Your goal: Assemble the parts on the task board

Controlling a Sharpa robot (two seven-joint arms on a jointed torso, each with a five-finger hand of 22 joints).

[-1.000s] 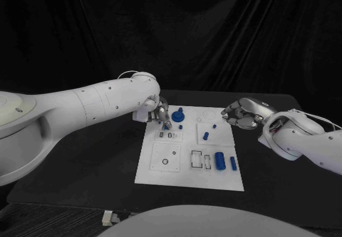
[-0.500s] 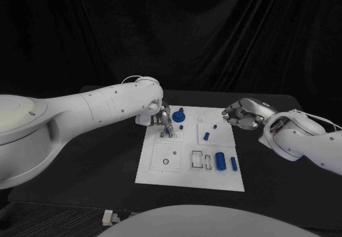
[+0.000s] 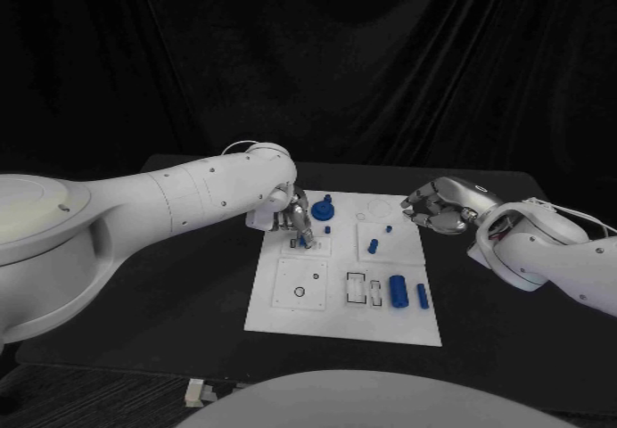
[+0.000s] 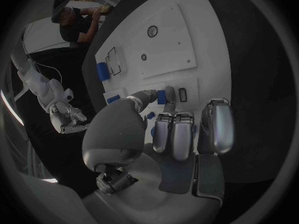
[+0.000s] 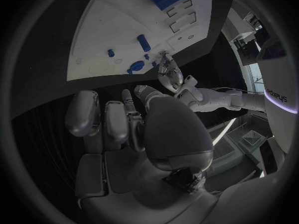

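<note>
Here, in the head view, our left hand [image 3: 293, 217] pinches a small blue part [image 3: 305, 234] over the task board [image 3: 345, 303] near its far left corner — insertion seems underway. Left wrist view: next, lower it squarely. Right wrist view: our right hand [image 5: 124, 124] is curled, empty — off the board's far right edge.

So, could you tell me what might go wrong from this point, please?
The left hand pinches a small blue part low over the task board; if misaligned with its slot, the part could jam or slip. Its fingers also work close to the blue round knob and might knock it. The right hand hovers beside the board, fingers curled.
</note>
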